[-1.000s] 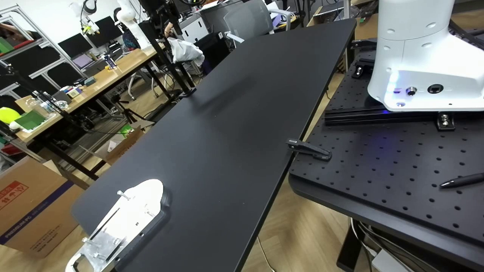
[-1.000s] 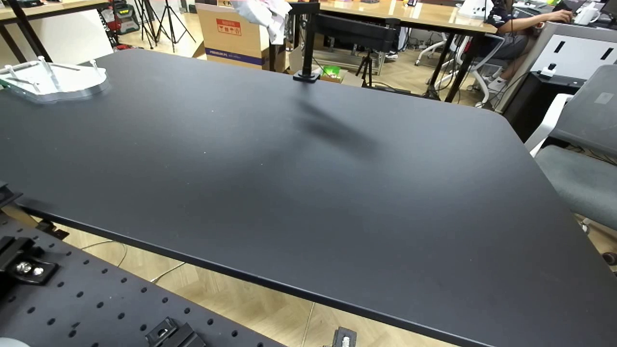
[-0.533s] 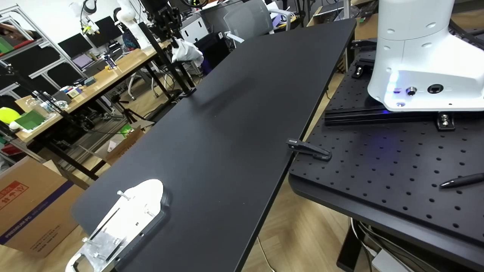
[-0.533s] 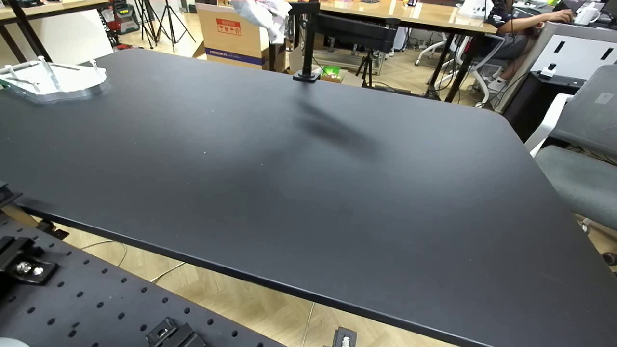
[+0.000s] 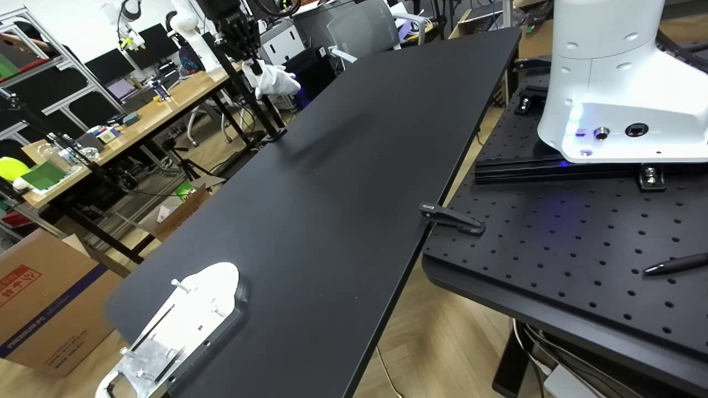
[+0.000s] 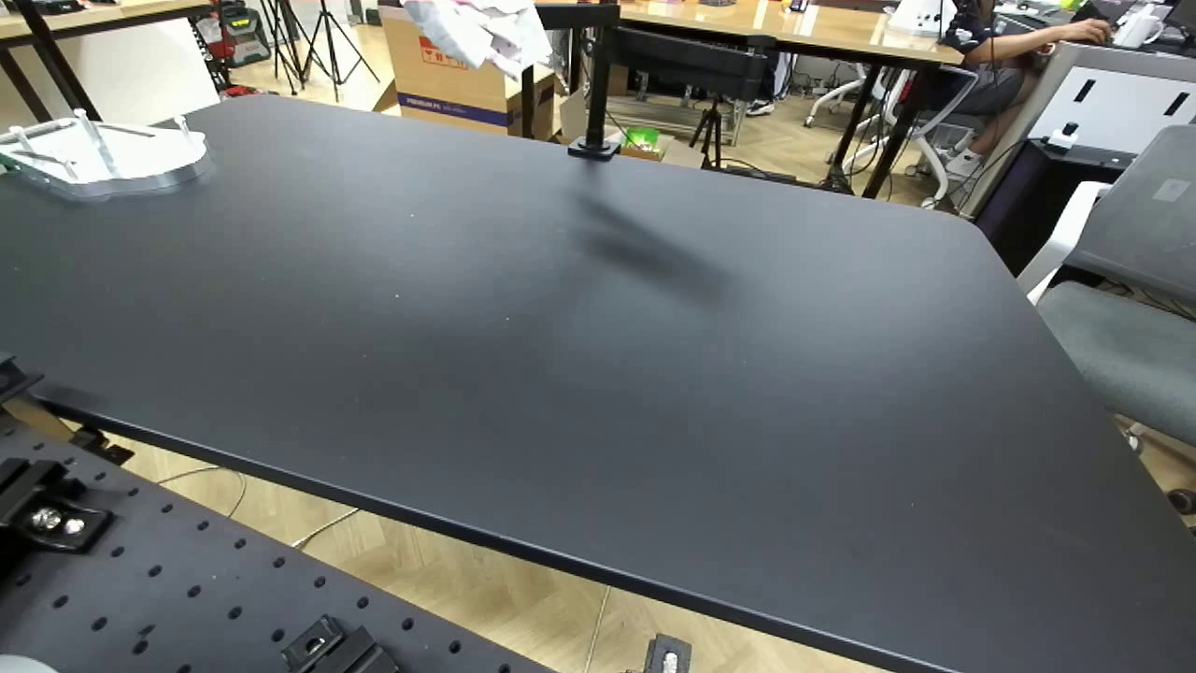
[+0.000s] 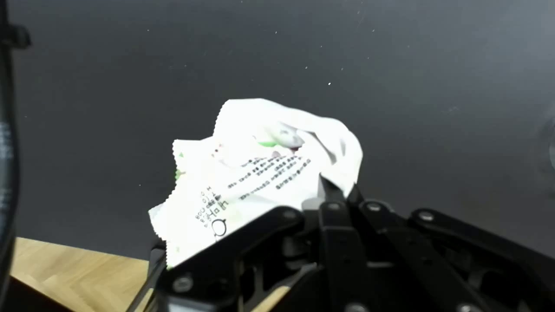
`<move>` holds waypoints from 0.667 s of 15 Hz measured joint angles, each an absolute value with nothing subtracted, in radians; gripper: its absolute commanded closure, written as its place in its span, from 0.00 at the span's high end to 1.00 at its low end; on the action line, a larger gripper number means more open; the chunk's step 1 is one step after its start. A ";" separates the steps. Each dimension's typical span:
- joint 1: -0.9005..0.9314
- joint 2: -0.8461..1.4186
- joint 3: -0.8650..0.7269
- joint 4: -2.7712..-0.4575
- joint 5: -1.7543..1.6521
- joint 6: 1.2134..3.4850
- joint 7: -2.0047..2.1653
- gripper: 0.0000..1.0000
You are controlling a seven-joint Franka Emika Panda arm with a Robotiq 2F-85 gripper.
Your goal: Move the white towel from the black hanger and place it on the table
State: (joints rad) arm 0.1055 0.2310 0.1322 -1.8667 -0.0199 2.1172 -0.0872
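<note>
The white towel (image 7: 260, 173), printed with dark lettering and small coloured figures, fills the middle of the wrist view. My gripper (image 7: 341, 190) is shut on a pinched fold at its right edge. In an exterior view the gripper (image 5: 255, 67) points down into the bunched towel (image 5: 275, 80) beside the black hanger (image 5: 251, 94). Another exterior view shows the towel (image 6: 486, 33) at the top edge, by the end of the hanger's arm (image 6: 577, 16); the gripper is out of that picture. Whether the towel still rests on the hanger I cannot tell. Below spreads the black table (image 5: 332, 188).
A white plate-like fixture with upright pegs (image 5: 188, 309) sits at one end of the table. The white robot base (image 5: 608, 83) stands on a perforated black board (image 5: 553, 237), with a black clip (image 5: 453, 218) at the table edge. A grey chair (image 6: 1140, 308) stands beyond another end.
The gripper has come down onto the towel and closed on it. In an exterior view the towel has shifted left and up, baring more of the hanger's arm.
</note>
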 measured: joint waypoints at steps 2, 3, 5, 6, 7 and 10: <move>0.120 0.212 0.153 -1.900 -0.013 2.102 -0.107 0.01; 0.129 0.201 0.164 -1.921 -0.007 2.094 -0.116 0.01; 0.146 0.181 0.183 -1.965 0.011 2.079 -0.132 0.01; 0.153 0.173 0.190 -1.986 0.021 2.074 -0.140 0.01; 0.159 0.168 0.195 -2.005 0.023 2.070 -0.142 0.01; 0.161 0.164 0.194 -2.048 0.017 2.073 -0.144 0.01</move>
State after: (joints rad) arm 0.1615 0.1637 0.1937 -2.0478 0.0167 2.0734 -0.1442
